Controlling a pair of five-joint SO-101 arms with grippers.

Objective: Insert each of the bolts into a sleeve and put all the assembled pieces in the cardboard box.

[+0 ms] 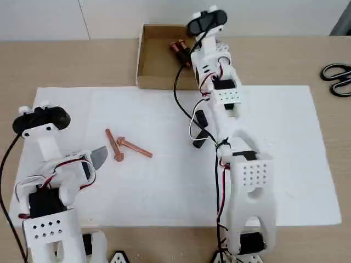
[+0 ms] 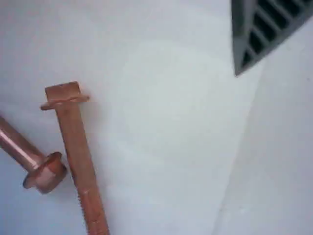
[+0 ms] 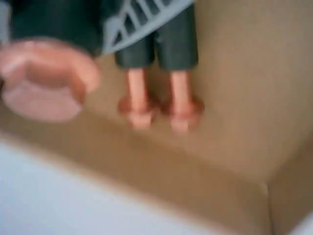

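A hobby robotics workbench: wooden table (image 1: 71, 60) under white paper (image 1: 164, 186), scissors (image 1: 337, 76) (at the edge), pale wall behind.

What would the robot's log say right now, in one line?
left gripper: open, near two bolts on paper | right gripper: over box | box: two pieces lying inside

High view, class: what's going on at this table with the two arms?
The right arm's pincer is over the open brown cardboard box, apparently holding a copper bolt in a dark sleeve. Two such assembled pieces already lie in the box. The left pincer sits beside two loose copper bolts on the white paper sheet, no sleeves on them.
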